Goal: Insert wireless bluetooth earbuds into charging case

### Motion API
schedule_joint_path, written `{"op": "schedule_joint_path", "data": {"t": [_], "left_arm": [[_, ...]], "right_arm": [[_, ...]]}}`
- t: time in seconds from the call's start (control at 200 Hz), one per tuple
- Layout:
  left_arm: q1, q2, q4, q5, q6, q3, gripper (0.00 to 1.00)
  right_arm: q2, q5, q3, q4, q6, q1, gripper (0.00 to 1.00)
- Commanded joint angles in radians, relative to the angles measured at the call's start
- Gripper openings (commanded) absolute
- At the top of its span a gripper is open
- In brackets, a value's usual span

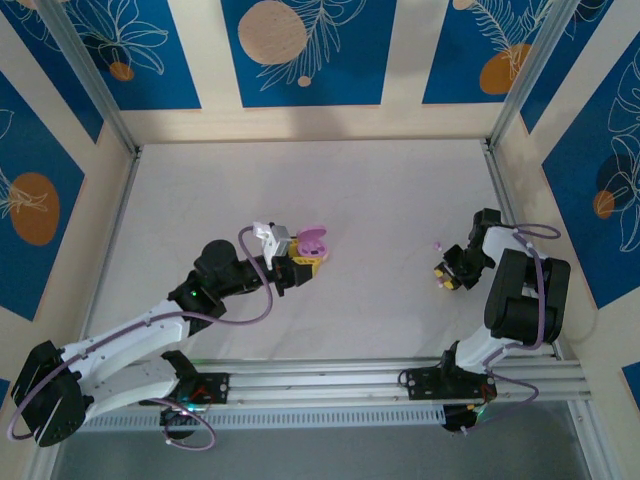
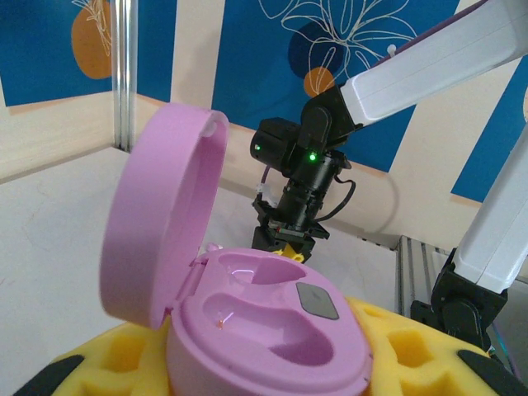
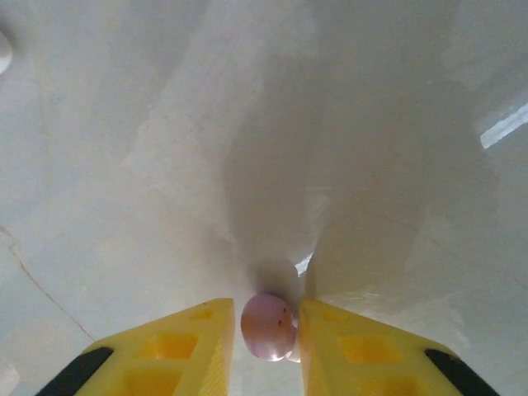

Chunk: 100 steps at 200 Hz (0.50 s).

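Observation:
My left gripper (image 1: 303, 263) is shut on a pink charging case (image 1: 313, 241) held high above the table's middle. The case's lid (image 2: 161, 223) stands open. Both moulded wells in its base (image 2: 272, 330) are bare, and yellow finger pads (image 2: 400, 346) press its sides. At the right, my right gripper (image 1: 445, 279) points down at the table. A pink earbud (image 3: 268, 327) lies between its yellow fingers (image 3: 181, 351). The right finger touches the earbud, and a thin gap shows on the left side. A small pink piece (image 1: 438, 245) lies just beyond that gripper.
The white table (image 1: 380, 190) is walled by blue-and-cream panels on three sides. An aluminium rail (image 1: 400, 380) runs along the near edge by the arm bases. My right arm's wrist (image 2: 289, 177) is across the table from the open case.

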Motion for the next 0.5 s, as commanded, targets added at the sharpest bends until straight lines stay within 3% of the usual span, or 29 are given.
{"op": "schedule_joint_path", "data": {"t": [0.0,0.355,0.495], "left_arm": [[-0.003,-0.002,0.04,0.007,-0.015,0.002,0.23],[-0.004,-0.011,0.028,0.001,-0.013,0.004,0.23],[-0.004,-0.015,0.021,-0.009,-0.009,0.004,0.23]], "right_arm": [[0.026,-0.011,0.024,-0.023,0.005,0.012,0.27],[0.054,-0.016,0.056,-0.036,-0.019,0.067,0.17],[0.076,-0.086,0.114,-0.045,-0.094,0.17,0.15]]}}
